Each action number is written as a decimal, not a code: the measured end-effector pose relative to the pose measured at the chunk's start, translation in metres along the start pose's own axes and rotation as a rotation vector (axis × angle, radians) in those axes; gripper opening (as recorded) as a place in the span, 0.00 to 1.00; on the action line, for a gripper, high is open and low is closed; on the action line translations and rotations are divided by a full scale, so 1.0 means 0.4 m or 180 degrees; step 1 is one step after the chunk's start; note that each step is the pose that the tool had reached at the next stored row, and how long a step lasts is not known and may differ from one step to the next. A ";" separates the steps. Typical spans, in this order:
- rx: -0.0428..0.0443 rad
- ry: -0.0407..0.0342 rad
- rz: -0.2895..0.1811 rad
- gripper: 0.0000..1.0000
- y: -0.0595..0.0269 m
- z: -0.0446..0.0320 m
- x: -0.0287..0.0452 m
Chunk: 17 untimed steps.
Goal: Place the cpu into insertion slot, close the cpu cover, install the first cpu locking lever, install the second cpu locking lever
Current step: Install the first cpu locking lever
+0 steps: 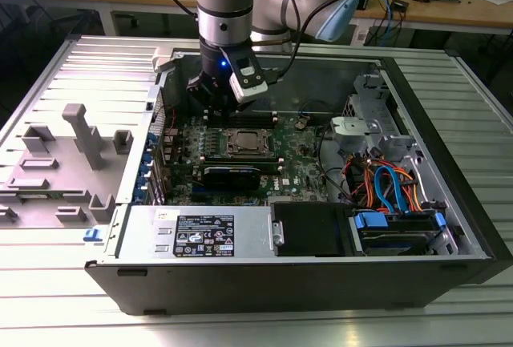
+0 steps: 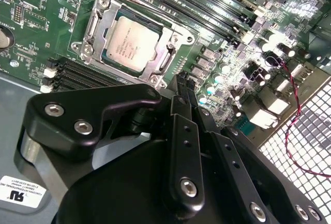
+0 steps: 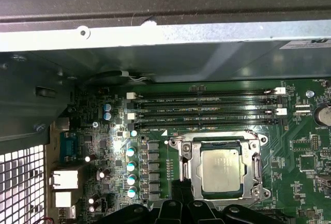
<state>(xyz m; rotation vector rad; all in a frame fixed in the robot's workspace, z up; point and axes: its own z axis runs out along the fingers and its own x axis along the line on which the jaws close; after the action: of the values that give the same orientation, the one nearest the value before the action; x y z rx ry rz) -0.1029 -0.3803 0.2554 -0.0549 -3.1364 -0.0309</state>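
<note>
The cpu (image 2: 132, 44) (image 3: 221, 169), a dull silvery square, lies flat in the insertion slot (image 1: 244, 141) on the green motherboard. The cpu cover (image 2: 168, 58) (image 3: 192, 168), a silvery frame, lies down around it, with the chip's top showing through its window. Thin metal levers run along the slot's sides; whether they are latched I cannot tell. My gripper (image 2: 184, 81) (image 3: 181, 197) (image 1: 215, 102) hangs above the board just beside the slot, towards the exterior view's left. Its fingers look pressed together with nothing between them.
Long black memory slots (image 3: 207, 111) run next to the socket. The case's metal walls (image 1: 264, 239) ring the board, with a drive bay and orange and blue cables (image 1: 385, 187) at the exterior view's right. Grey fixtures (image 1: 84, 135) stand on the table at its left.
</note>
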 end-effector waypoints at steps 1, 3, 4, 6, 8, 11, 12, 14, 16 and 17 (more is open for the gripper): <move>0.0000 0.0000 0.0000 0.11 0.000 0.000 0.000; 0.0000 0.0000 0.0000 0.11 0.000 0.000 0.000; 0.0000 0.0000 0.0000 0.11 0.000 0.000 0.000; 0.0000 0.0000 0.0000 0.11 0.000 0.000 0.000; 0.0000 0.0000 -0.0011 0.11 0.000 0.000 0.001; 0.0000 0.0001 -0.0050 0.11 0.000 0.000 0.009; 0.0000 0.0002 -0.0095 0.11 0.000 0.001 0.014; 0.0001 0.0003 -0.0134 0.11 0.000 0.001 0.016; 0.0001 0.0003 -0.0135 0.11 -0.001 0.001 0.016; 0.0001 0.0003 -0.0135 0.11 -0.001 0.001 0.016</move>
<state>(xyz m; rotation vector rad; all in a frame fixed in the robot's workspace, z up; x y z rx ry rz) -0.1095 -0.3803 0.2550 0.0118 -3.1364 -0.0308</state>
